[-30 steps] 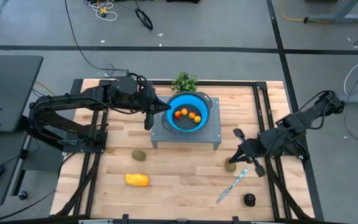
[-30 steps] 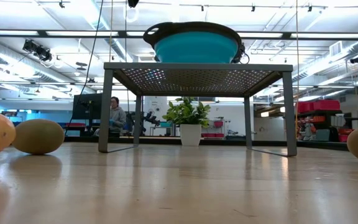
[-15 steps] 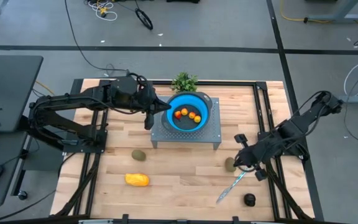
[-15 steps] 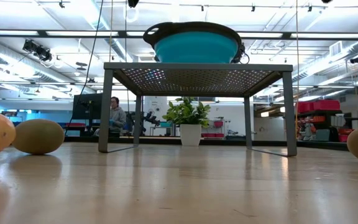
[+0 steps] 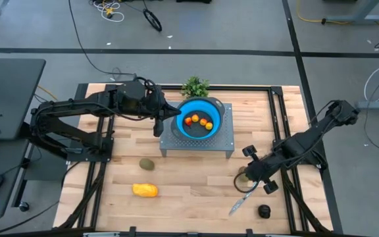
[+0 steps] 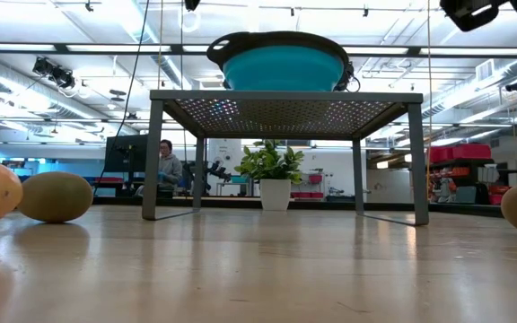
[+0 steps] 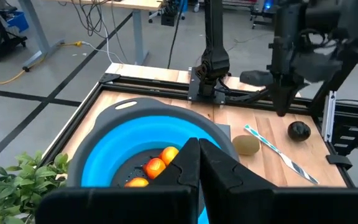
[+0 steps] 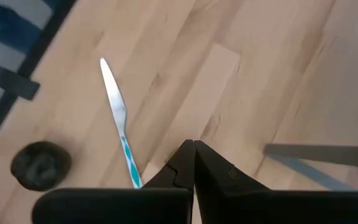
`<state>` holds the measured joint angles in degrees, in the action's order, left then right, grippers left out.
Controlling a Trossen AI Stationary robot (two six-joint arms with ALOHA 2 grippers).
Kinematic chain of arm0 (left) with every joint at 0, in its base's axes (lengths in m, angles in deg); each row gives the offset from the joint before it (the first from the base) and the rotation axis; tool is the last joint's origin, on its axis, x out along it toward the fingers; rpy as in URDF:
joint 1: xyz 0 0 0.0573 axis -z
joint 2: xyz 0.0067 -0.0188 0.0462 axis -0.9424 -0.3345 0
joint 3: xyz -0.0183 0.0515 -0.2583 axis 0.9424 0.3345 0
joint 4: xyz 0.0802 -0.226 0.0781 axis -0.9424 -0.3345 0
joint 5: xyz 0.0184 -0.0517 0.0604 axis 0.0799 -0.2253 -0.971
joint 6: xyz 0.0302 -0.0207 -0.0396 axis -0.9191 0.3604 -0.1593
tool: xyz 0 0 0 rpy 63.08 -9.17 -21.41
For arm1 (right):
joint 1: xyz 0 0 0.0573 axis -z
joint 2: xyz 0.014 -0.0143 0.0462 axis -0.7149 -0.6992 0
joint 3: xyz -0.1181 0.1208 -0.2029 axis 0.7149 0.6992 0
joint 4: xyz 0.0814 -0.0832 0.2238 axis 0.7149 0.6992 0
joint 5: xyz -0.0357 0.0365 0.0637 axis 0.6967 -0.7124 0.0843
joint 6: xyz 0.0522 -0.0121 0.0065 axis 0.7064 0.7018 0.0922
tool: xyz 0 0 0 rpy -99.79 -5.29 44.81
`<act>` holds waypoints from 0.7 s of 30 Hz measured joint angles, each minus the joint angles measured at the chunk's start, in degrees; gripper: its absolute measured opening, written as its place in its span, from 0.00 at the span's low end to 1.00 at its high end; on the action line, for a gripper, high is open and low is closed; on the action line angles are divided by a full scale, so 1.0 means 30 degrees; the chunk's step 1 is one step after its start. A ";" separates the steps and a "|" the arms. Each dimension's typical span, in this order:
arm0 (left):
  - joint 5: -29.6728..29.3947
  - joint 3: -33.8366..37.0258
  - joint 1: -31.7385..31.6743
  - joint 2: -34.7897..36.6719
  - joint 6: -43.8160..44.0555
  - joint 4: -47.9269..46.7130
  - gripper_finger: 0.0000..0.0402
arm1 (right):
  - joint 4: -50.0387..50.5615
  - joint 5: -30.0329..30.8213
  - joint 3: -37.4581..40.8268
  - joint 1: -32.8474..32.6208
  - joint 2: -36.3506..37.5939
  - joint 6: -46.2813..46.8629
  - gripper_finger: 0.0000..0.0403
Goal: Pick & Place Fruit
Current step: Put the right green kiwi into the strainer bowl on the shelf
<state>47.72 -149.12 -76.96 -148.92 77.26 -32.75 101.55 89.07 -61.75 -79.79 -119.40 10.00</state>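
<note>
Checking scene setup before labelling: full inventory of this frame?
bowl: 1, blue, grey rim, on the rack
rack: 1, grey perforated metal, table centre-back
small fruit: about four, orange, in the bowl
plant: 1, green, behind the rack
ovals: 2, olive-brown, one front-left of the rack, the other under the right gripper
oblong: 1, yellow-orange, front left
knife: 1, silver, light-blue handle, front right
round fruit: 1, near-black, front-right
person: 1, in the room behind
left gripper: shut, beside the bowl
right gripper: shut, over the right oval

Pale wooden table (image 5: pixel 196 184); perforated metal stand (image 5: pixel 199 143); glossy blue bowl (image 5: pixel 183 125).
</note>
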 joint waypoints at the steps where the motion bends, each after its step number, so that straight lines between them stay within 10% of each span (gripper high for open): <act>1: -0.0002 0.0000 -0.0002 -0.0003 0.0043 0.0000 0.02 | 0.0158 0.0000 -0.0001 0.0000 -0.0216 0.0000 0.02; 21: 0.0015 0.0000 0.0003 -0.0007 -0.0265 -0.0017 0.01 | 0.1236 -0.0502 0.0000 -0.0007 -0.2482 -0.1608 0.25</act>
<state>47.77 -149.12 -76.95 -148.94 76.46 -32.80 105.26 87.57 -61.75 -79.81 -126.84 5.17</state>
